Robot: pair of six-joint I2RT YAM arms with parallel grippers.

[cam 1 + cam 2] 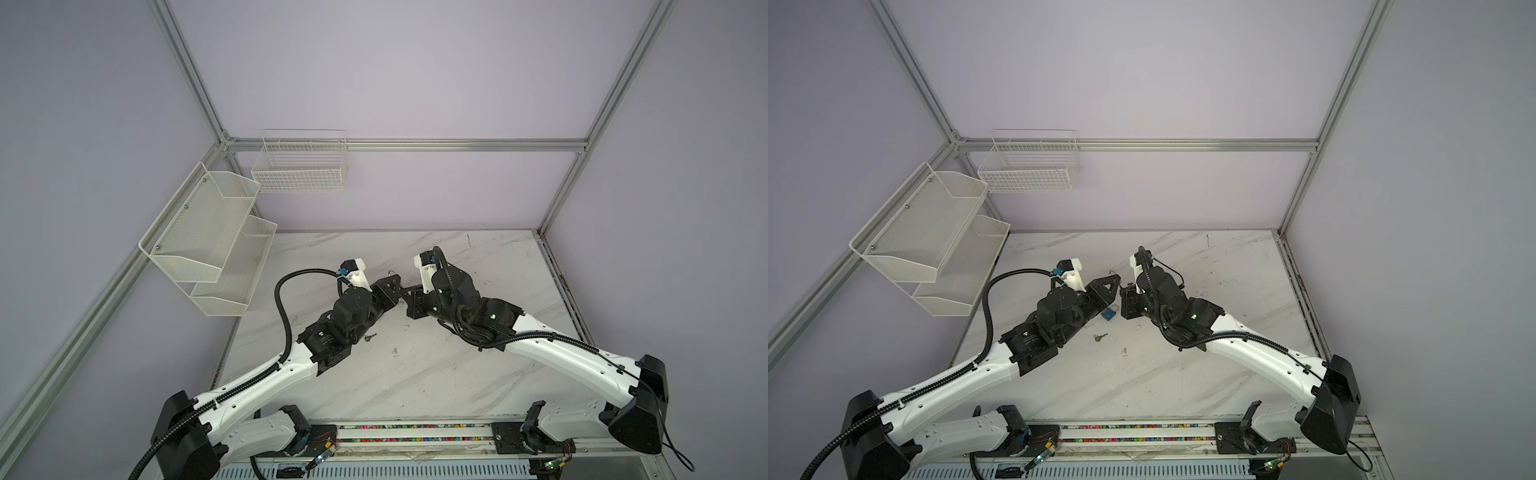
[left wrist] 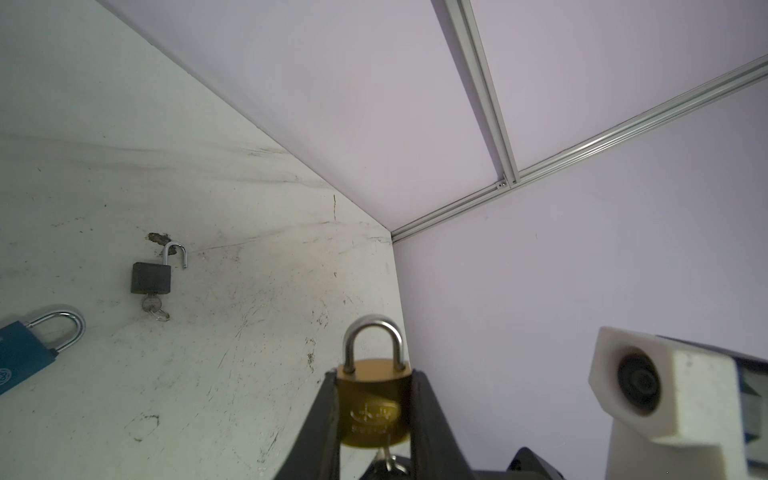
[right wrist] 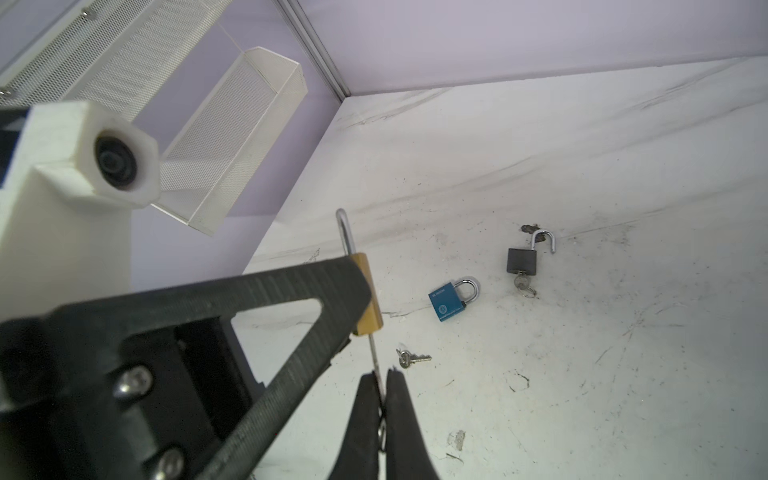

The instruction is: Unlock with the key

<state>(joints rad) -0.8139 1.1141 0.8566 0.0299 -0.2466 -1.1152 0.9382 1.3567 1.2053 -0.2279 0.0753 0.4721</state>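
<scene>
A brass padlock [image 2: 374, 409] is clamped by its body between the fingers of my left gripper [image 2: 374, 376], above the table. Its steel shackle [image 2: 374, 340] points away from the wrist and sits closed in the body. A silver key [image 3: 374, 353] runs from the padlock's underside [image 3: 368, 291] into my right gripper [image 3: 380, 376], which is shut on the key's head. In both top views the two grippers [image 1: 395, 286] [image 1: 409, 293] meet tip to tip at mid-table, and the lock is mostly hidden between them.
On the marble table [image 1: 457, 374] lie a closed blue padlock [image 3: 449, 301], a black padlock [image 3: 522, 261] with its shackle open and a key in it, and a loose key [image 3: 411, 358]. White mesh shelves [image 1: 208, 245] and a wire basket [image 1: 299, 166] hang at the back left.
</scene>
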